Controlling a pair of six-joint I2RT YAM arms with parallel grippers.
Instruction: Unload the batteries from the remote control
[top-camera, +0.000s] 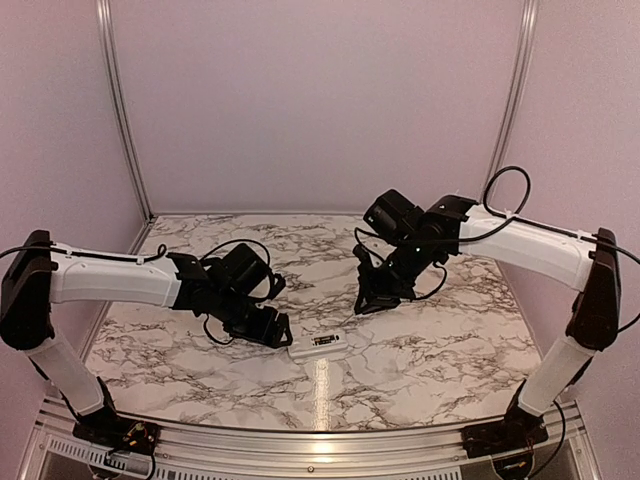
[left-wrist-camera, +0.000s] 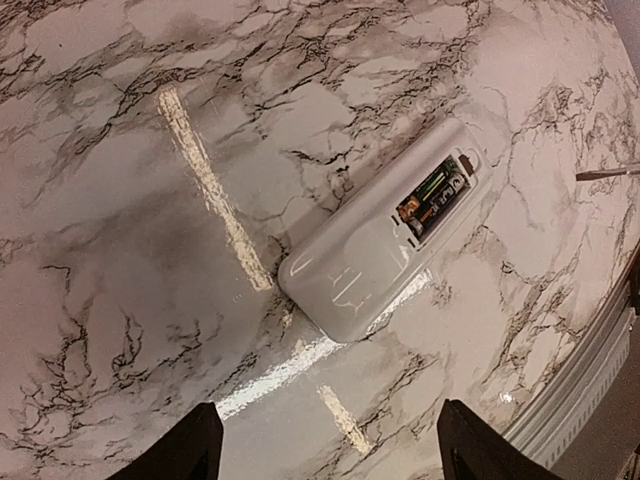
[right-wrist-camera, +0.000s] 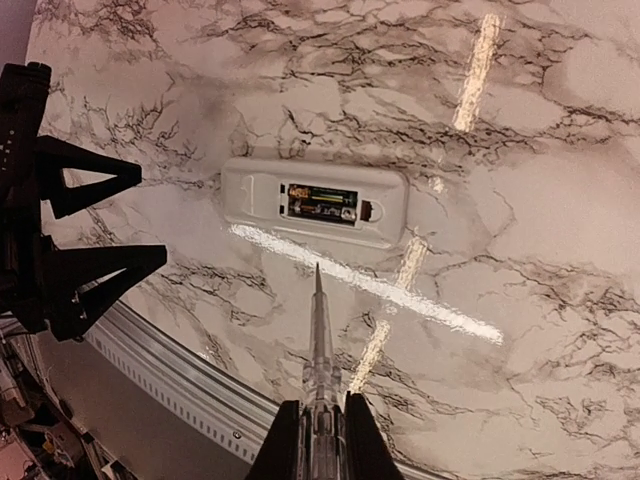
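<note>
The white remote control (top-camera: 318, 345) lies back-up on the marble table, near the front middle. Its battery recess is uncovered and the dark batteries (right-wrist-camera: 322, 202) lie inside it, also seen in the left wrist view (left-wrist-camera: 437, 193). My left gripper (left-wrist-camera: 325, 462) is open and empty, just left of the remote (left-wrist-camera: 360, 260) and apart from it. My right gripper (right-wrist-camera: 320, 440) is shut on a thin pale grey pointed stick (right-wrist-camera: 319, 340). The stick's tip hovers just short of the remote (right-wrist-camera: 250, 195), pointing toward the recess. In the top view the right gripper (top-camera: 372, 298) hangs above and behind the remote.
A metal rail (right-wrist-camera: 170, 370) runs along the table's front edge, close to the remote, and also shows in the left wrist view (left-wrist-camera: 585, 375). The left gripper's black fingers (right-wrist-camera: 90, 275) sit to the remote's left. Pale walls enclose the back and sides.
</note>
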